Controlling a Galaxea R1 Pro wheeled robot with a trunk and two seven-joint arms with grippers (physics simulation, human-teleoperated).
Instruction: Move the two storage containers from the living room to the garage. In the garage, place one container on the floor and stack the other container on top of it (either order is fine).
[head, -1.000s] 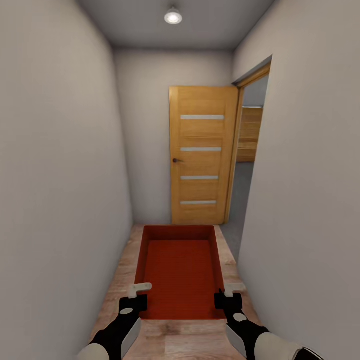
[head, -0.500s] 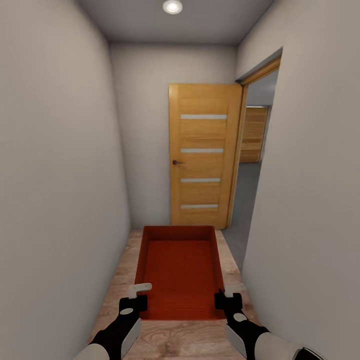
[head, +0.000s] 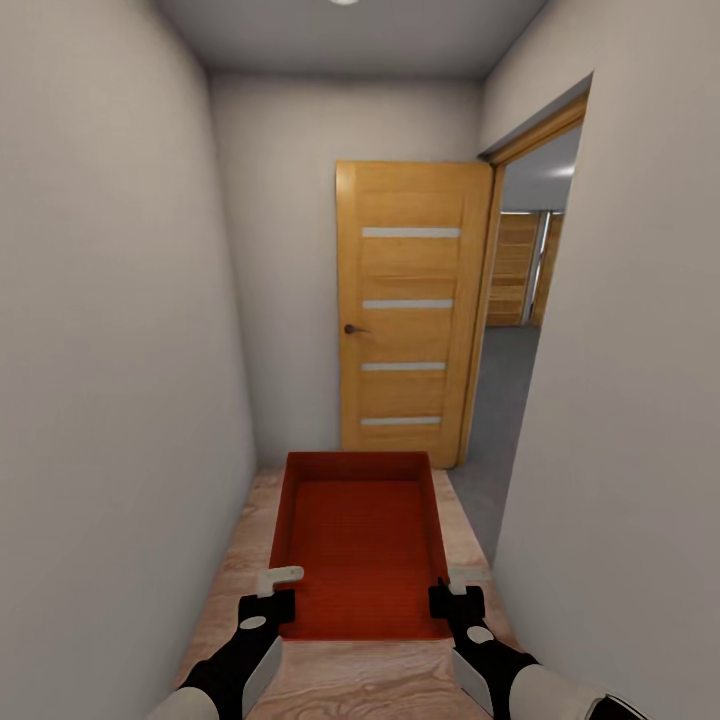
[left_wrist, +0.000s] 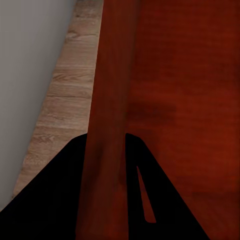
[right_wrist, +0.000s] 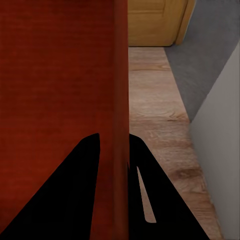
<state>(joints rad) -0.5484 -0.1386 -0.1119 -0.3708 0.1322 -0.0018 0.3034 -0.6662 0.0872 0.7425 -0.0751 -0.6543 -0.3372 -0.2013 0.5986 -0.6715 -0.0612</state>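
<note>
Jaws of both the left gripper (head: 271, 592) and right gripper (head: 450, 590) pinch 1 container's (head: 360, 545) side walls; its long axis points toward the door (head: 410, 310).

black forearms, grey-white shells, pale finger pads (head: 281, 575)

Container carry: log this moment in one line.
place: hallway | left gripper: shut on container wall | right gripper: shut on opposite wall | ahead: door, open doorway right
</note>
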